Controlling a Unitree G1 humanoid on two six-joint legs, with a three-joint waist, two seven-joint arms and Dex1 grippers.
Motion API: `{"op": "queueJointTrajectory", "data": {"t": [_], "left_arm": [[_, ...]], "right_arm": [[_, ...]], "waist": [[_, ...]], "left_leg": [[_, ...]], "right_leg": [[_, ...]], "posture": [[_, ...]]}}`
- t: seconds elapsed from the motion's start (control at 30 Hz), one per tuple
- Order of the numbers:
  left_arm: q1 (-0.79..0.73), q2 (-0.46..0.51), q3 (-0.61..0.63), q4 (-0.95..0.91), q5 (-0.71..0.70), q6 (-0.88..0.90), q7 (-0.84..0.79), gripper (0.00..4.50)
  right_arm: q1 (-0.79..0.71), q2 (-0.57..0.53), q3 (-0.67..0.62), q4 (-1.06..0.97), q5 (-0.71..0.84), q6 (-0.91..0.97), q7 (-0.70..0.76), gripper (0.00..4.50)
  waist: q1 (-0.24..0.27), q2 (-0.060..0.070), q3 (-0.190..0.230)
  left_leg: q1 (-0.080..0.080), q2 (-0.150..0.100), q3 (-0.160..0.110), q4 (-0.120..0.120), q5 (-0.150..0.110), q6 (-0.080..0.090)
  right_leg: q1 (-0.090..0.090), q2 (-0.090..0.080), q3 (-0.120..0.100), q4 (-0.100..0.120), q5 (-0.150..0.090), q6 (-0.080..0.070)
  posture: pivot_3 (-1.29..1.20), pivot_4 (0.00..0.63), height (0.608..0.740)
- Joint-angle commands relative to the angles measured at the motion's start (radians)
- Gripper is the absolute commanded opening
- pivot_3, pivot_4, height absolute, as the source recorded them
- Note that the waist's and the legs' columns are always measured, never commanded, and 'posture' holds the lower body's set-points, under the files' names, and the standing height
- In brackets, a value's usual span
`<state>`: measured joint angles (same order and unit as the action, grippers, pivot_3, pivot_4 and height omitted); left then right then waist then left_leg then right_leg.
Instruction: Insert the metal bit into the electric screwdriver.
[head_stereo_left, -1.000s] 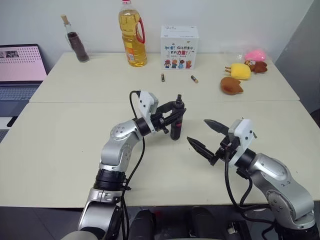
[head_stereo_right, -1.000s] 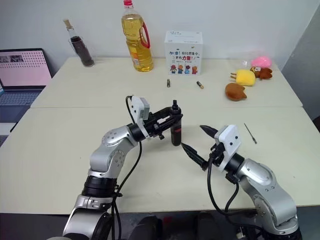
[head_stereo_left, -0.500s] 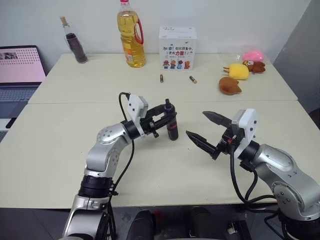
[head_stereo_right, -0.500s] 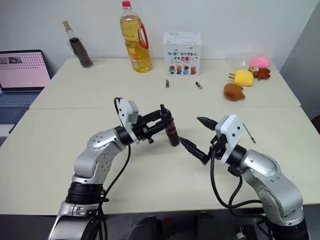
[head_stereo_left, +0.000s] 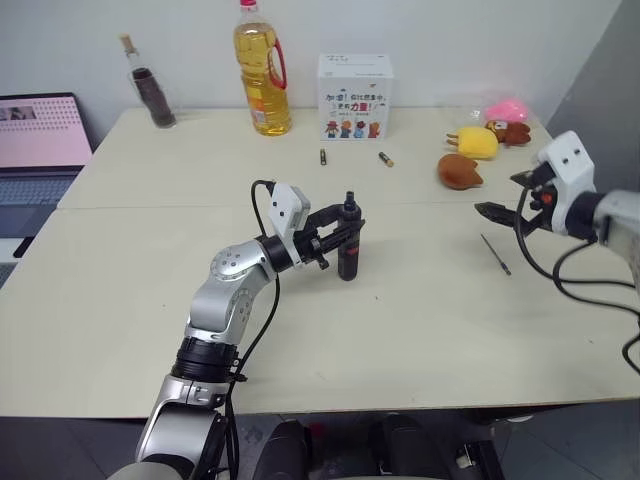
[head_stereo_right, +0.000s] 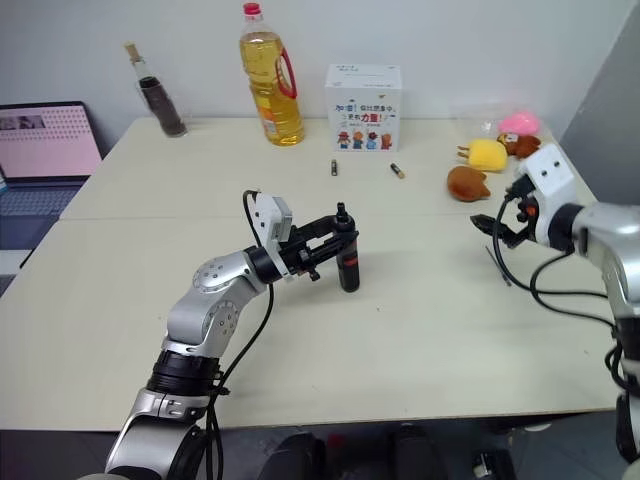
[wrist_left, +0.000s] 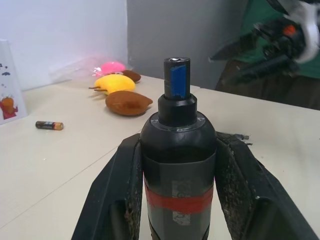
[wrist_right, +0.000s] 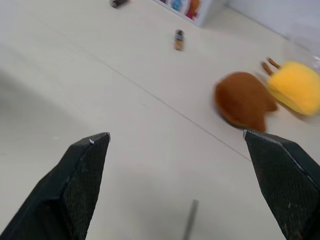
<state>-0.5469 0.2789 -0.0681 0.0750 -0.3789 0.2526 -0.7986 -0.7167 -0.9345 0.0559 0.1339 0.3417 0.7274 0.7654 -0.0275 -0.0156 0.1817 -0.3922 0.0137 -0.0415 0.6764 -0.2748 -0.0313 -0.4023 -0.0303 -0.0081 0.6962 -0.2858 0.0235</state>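
**Screwdriver gripped, bit lying loose**

The left fingers (wrist_left: 125, 200) clamp the electric screwdriver (head_stereo_left: 350, 246) upright above the counter (head_stereo_left: 120, 290). The right fingers (wrist_right: 85, 175) are spread wide, holding nothing, above the metal bit (head_stereo_left: 495, 253), which lies flat on the counter near a brown plush toy (head_stereo_left: 460, 171).

Looks like an office or lab test room: plain white walls, two pale counters (head_stereo_left: 420, 330) pushed together, an open laptop (head_stereo_left: 40, 135) on the side.

Bare table (head_stereo_left: 430, 300) around metal bit (head_stereo_left: 495, 253); brown plush (head_stereo_left: 461, 171) beyond it; screwdriver (head_stereo_left: 349, 250) well apart.
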Motion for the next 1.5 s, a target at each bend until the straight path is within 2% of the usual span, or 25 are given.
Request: {"op": "queueJointTrajectory", "data": {"t": [0.03,0.17,0.3,0.67,0.8,0.87,0.97,1.07,1.2,1.33,1.5], "left_arm": [[0.012,0.001,-0.01,0.008,0.031,-0.004,0.017,1.66],[0.044,0.001,-0.014,-0.025,0.032,-0.007,0.029,1.66],[0.094,-0.004,-0.012,-0.074,0.033,-0.008,0.065,1.66],[0.15,-0.002,-0.009,-0.143,0.024,0.008,0.123,1.66],[0.155,-0.002,-0.012,-0.148,0.024,0.008,0.133,1.66],[0.156,-0.003,-0.013,-0.15,0.024,0.009,0.137,1.66],[0.159,-0.003,-0.016,-0.153,0.023,0.01,0.141,1.66],[0.159,-0.003,-0.017,-0.155,0.023,0.011,0.142,1.66],[0.156,-0.002,-0.016,-0.153,0.023,0.012,0.142,1.66],[0.158,0.0,-0.019,-0.154,0.024,0.012,0.138,1.66],[0.156,0.002,-0.019,-0.151,0.022,0.013,0.132,1.66]], "right_arm": [[-0.145,0.011,0.135,0.308,-0.111,0.085,0.12,4.5],[-0.29,0.051,0.251,0.561,-0.221,0.072,0.227,4.5],[-0.369,0.11,0.323,0.753,-0.315,0.03,0.294,4.5],[-0.449,0.228,0.345,1.023,-0.466,-0.09,0.305,4.5],[-0.471,0.254,0.322,1.093,-0.499,-0.132,0.283,3.8],[-0.478,0.259,0.312,1.115,-0.51,-0.145,0.278,3.21],[-0.486,0.265,0.301,1.141,-0.526,-0.167,0.258,2.63],[-0.492,0.272,0.294,1.154,-0.541,-0.179,0.265,1.85],[-0.495,0.285,0.289,1.159,-0.559,-0.194,0.277,1.1],[-0.49,0.286,0.281,1.163,-0.572,-0.201,0.283,0.11],[-0.458,0.256,0.289,1.16,-0.607,-0.253,0.301,0.01]], "waist": [[-0.001,0.0,0.0],[-0.001,0.001,0.0],[-0.002,0.001,-0.001],[0.0,0.002,-0.001],[-0.001,0.001,-0.002],[-0.001,0.001,-0.003],[-0.001,0.001,-0.005],[-0.001,0.001,-0.008],[-0.001,0.001,-0.011],[-0.001,0.001,-0.011],[-0.001,0.001,-0.011]], "left_leg": [[0.0,0.0,0.0,0.0,0.0,0.0],[-0.001,-0.001,0.002,0.0,0.0,0.0],[-0.001,-0.001,0.003,0.0,0.0,0.0],[-0.001,-0.002,0.003,0.001,0.0,0.0],[0.0,-0.002,0.003,0.001,0.0,0.0],[0.0,-0.002,0.003,0.001,0.0,0.0],[0.0,-0.002,0.003,0.001,0.0,0.0],[0.0,-0.002,0.003,0.001,0.0,0.0],[0.0,-0.002,0.003,0.001,0.0,0.0],[0.0,-0.002,0.003,0.001,0.0,0.0],[0.0,-0.002,0.003,0.001,0.0,0.0]], "right_leg": [[0.0,0.0,0.0,0.0,0.0,0.0],[-0.002,-0.002,0.001,0.001,0.0,0.0],[-0.002,-0.004,0.001,0.0,0.0,0.0],[-0.002,-0.005,0.001,0.001,0.001,0.001],[-0.001,-0.005,0.001,0.001,0.001,0.001],[-0.001,-0.005,0.001,0.001,0.001,0.001],[-0.001,-0.005,0.001,0.001,0.001,0.001],[-0.001,-0.005,0.001,0.001,0.001,0.001],[0.0,-0.005,0.001,0.0,0.001,0.001],[0.0,-0.005,0.001,0.0,0.001,0.001],[0.0,-0.005,0.001,0.0,0.001,0.001]], "posture": [[0.0,0.15,0.74],[0.0,0.15,0.74],[0.0,0.15,0.74],[0.0,0.15,0.74],[0.0,0.15,0.74],[0.0,0.15,0.74],[0.0,0.15,0.74],[0.0,0.15,0.74],[0.0,0.15,0.74],[0.0,0.15,0.74],[0.0,0.15,0.74]]}}
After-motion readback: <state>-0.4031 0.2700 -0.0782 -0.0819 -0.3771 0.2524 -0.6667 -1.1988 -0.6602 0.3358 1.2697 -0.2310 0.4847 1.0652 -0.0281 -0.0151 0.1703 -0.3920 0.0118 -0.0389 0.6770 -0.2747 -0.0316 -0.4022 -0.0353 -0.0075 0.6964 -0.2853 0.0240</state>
